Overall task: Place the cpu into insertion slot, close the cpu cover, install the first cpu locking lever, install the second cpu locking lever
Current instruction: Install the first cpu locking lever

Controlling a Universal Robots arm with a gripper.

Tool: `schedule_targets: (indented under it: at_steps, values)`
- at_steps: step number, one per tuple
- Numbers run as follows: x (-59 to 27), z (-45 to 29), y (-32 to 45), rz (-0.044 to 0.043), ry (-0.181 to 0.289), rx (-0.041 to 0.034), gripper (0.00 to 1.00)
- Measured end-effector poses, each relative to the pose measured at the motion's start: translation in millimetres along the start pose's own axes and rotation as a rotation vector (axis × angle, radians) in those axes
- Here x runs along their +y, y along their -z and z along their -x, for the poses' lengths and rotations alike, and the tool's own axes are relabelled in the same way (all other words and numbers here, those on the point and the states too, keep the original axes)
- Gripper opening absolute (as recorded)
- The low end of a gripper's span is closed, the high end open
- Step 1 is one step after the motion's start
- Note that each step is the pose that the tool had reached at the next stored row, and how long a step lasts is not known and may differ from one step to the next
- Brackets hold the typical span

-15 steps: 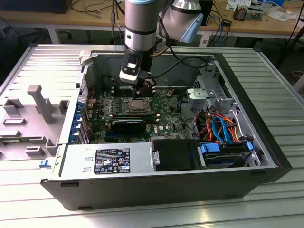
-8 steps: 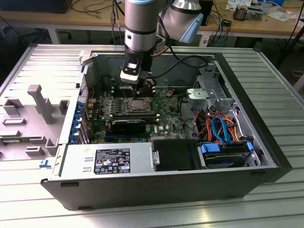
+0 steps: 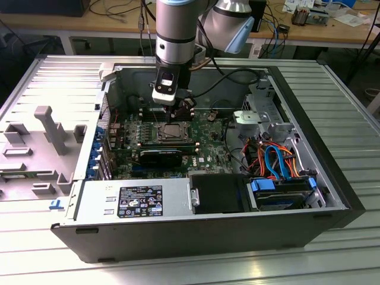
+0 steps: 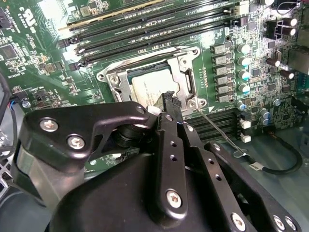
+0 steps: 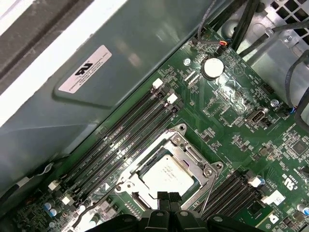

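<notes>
The cpu (image 5: 166, 175) lies flat in the insertion slot (image 3: 172, 132) on the green motherboard, its silver-grey top (image 4: 150, 83) showing through the opening of the cpu cover (image 5: 186, 149). The cover (image 4: 187, 72) lies down over the chip as a silvery frame. My gripper (image 5: 165, 197) hangs just above one edge of the socket, its black fingertips (image 4: 168, 99) pressed together with nothing visible between them. In the exterior view the gripper (image 3: 177, 110) is right behind the socket. A thin wire lever (image 4: 215, 126) runs out from the socket corner beside the fingertips.
Long black memory slots (image 5: 130, 121) run beside the socket. A black graphics card (image 3: 159, 155) lies in front of it, then the power supply (image 3: 133, 199). Blue and orange cables (image 3: 276, 157) fill the case at the exterior view's right. Case walls (image 3: 110, 89) enclose the board.
</notes>
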State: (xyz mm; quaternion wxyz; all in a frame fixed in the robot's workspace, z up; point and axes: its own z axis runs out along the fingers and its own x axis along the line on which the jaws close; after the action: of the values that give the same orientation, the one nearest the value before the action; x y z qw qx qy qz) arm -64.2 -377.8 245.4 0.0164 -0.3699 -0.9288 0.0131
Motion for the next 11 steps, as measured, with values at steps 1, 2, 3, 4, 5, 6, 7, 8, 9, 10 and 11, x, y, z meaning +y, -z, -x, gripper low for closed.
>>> schedule_targets:
  at_steps: [1,2,3,4,5,6,7,8,9,10,11]
  values:
    - [0.0,0.0,0.0,-0.0001,0.004,-0.0001,0.11]
    - [0.0,0.0,0.0,-0.0002,0.007,-0.0003,0.11]
    - [0.0,0.0,0.0,-0.0003,0.012,-0.0005,0.11]
    - [0.0,0.0,0.0,-0.0003,0.015,-0.0006,0.11]
    - [0.0,0.0,0.0,-0.0005,0.022,-0.0008,0.11]
    - [0.0,0.0,0.0,-0.0005,0.025,-0.0010,0.11]
    - [0.0,0.0,0.0,-0.0006,0.028,-0.0011,0.11]
    - [0.0,0.0,0.0,-0.0007,0.032,-0.0012,0.11]
    - [0.0,0.0,0.0,-0.0008,0.038,-0.0014,0.11]
    - [0.0,0.0,0.0,-0.0009,0.042,-0.0015,0.11]
    - [0.0,0.0,0.0,-0.0009,0.046,-0.0017,0.11]
